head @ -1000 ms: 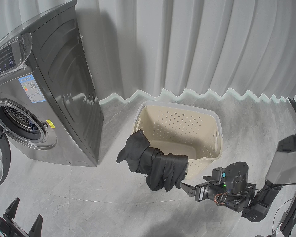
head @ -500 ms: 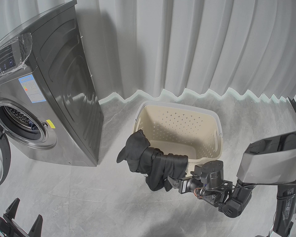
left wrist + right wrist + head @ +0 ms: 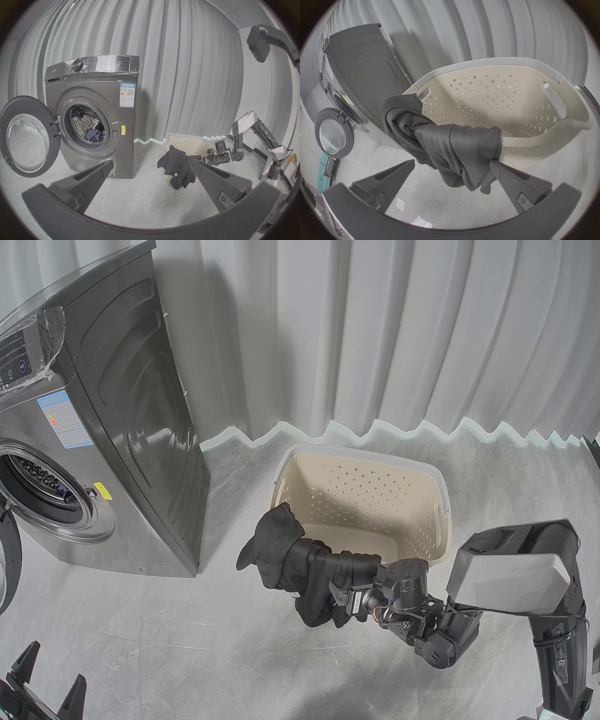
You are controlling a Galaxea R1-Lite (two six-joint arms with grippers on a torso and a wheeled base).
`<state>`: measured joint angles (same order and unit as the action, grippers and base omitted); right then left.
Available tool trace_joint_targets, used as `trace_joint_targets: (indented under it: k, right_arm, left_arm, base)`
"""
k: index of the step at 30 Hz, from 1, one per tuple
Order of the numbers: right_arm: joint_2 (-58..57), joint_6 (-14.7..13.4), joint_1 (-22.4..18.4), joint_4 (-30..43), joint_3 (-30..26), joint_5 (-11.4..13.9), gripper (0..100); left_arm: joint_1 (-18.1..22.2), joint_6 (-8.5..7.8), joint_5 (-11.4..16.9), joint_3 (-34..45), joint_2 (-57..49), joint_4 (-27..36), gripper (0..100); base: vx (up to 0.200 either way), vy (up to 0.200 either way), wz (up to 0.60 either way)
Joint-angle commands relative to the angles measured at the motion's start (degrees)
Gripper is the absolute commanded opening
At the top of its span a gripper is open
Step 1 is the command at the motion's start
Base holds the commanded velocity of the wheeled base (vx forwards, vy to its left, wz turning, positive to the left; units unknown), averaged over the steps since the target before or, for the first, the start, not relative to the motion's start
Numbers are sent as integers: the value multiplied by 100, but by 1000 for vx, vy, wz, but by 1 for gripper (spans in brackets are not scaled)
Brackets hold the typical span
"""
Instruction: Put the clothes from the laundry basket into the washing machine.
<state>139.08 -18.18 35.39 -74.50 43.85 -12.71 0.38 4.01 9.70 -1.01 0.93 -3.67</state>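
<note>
Right end effector (image 3: 451,164), spread wide around the dark garment (image 3: 450,140) draped over the basket (image 3: 487,62), should pinch a thick fold firmly.

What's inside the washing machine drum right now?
A dark crumpled garment lies low in the grey washing machine's perforated steel drum; the drum's front floor is hidden behind the door ring.

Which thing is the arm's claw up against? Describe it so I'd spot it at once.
Beside the grey washing machine stands a beige laundry basket. Over its near rim hangs a dark grey garment, bunched and twisted. It is the only cloth on the basket, dark against the pale plastic.
</note>
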Motion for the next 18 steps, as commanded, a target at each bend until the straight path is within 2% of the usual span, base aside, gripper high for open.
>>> trace_joint_targets:
  k: [1, 6, 15, 16, 18]
  right_arm:
    - [242, -2, -23, 14, 238, -47, 100]
    - [392, -2, -129, 14, 581, -56, 100]
    - [506, -11, -182, 23, 818, -64, 100]
    - [506, -2, -182, 23, 827, -56, 0]
    - [523, -11, -182, 23, 906, -56, 0]
  left_arm:
    - [6, -6, -4, 101, -84, -11, 100]
    - [6, -14, -30, 101, -84, -11, 100]
    - [6, -6, -100, 101, -84, -11, 100]
    - [6, -6, -100, 101, -84, -11, 100]
    - [-3, -6, -100, 101, -84, -11, 100]
  base:
    - [0, 0, 0]
    - [0, 0, 0]
    - [0, 0, 0]
    - [0, 0, 0]
    - [0, 0, 0]
